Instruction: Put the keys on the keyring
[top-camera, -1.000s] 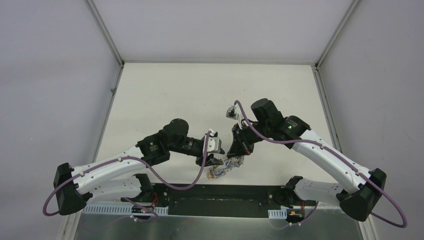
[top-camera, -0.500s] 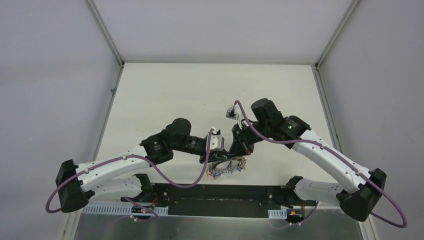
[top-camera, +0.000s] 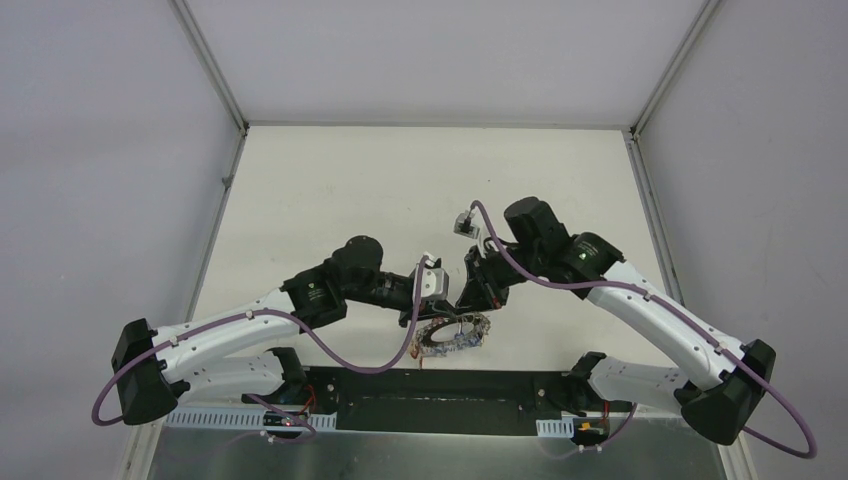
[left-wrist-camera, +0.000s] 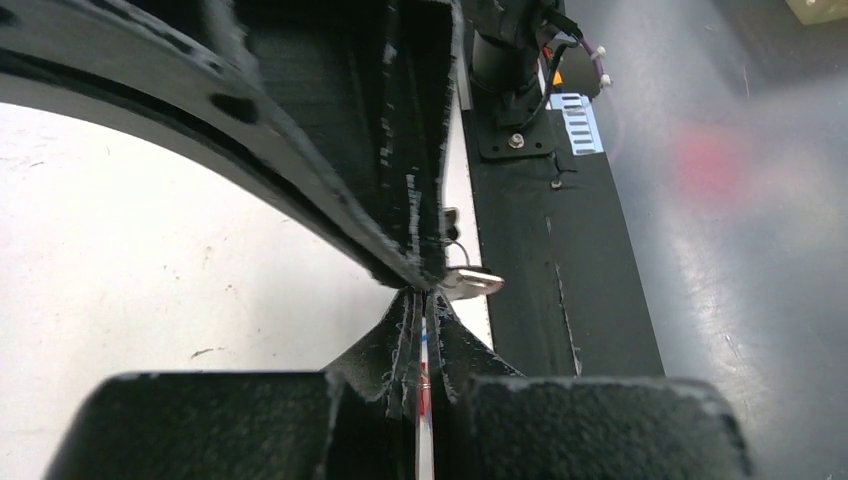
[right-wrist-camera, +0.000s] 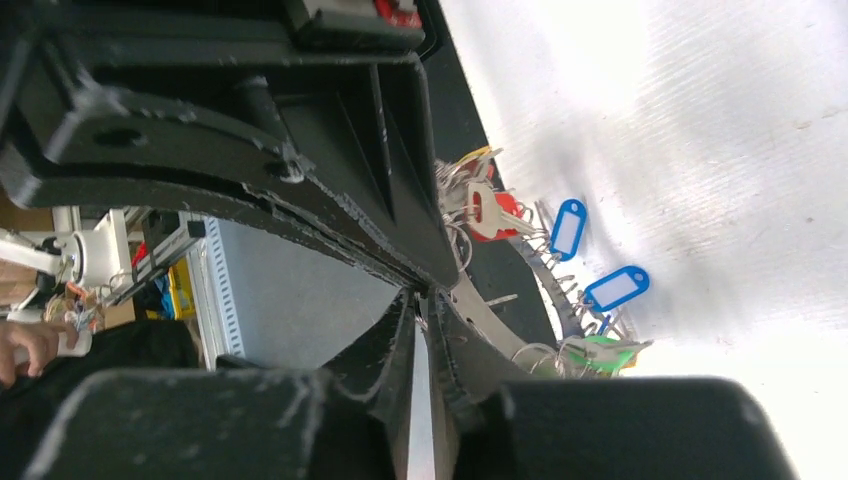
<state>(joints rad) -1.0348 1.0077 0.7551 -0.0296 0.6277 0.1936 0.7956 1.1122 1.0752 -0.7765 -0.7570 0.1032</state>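
left gripper, right gripper — both clamp the keyring.

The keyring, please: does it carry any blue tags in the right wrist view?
Yes, two blue tags hang along the keyring.

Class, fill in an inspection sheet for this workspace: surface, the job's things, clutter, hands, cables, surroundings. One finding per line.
Surface: white table, lightly marked.
Job's things: keyring between both hands, fringed with blue tags; red-headed key in its bunch, threaded or not cannot tell.
Clutter: nothing seen.
Hands: left hand shut on a thin piece seen edge-on; right hand shut at the keyring's band.
Cables: purple cables loop along both arms, the left close by the keyring.
Surroundings: white walls; black strip at near edge.
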